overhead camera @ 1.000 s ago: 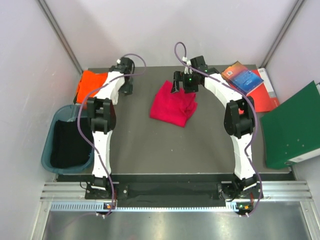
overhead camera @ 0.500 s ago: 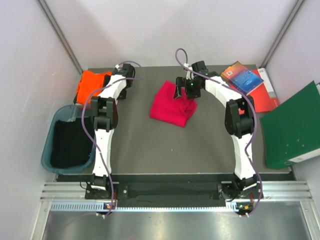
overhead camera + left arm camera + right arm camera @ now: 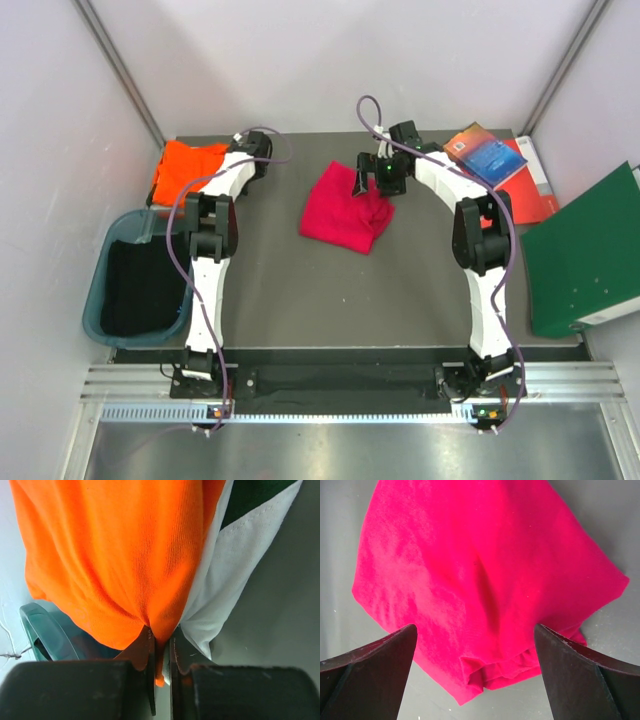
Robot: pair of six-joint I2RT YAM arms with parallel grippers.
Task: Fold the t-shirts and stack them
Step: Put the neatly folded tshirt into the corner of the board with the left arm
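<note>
Logged table [image 3: 300, 290] first: dark grey, running to the back wall. Noted green binder [image 3: 585, 255] at right, cut off by the frame edge. Noted teal bin [image 3: 96, 300] off the left side, dark inside, contents unreadable, rim partly behind left arm [image 3: 205, 235].

Found crimson t-shirt [image 3: 340, 215] crumpled mid-table toward the far side, not folded, right part of far edge hidden under right gripper [image 3: 375, 178]. Found orange t-shirt [image 3: 185, 165] in the far left corner, right part masked by the same arm.

Saw blue book [image 3: 485, 155] lying on red book [image 3: 525, 195] at far right, the red one partly covered.

In the right wrist view, read fingers [image 3: 375, 665] as spread wide, straddling the crimson cloth from above; cannot tell contact.

In the left wrist view, read left gripper [image 3: 161, 645] as pinched nearly closed on a fold of orange cloth. Noted white cloth [image 3: 235, 570] just beside the pinch; cannot tell whether also caught. Left dark green patch [image 3: 255, 492] at the top corner unidentified.
</note>
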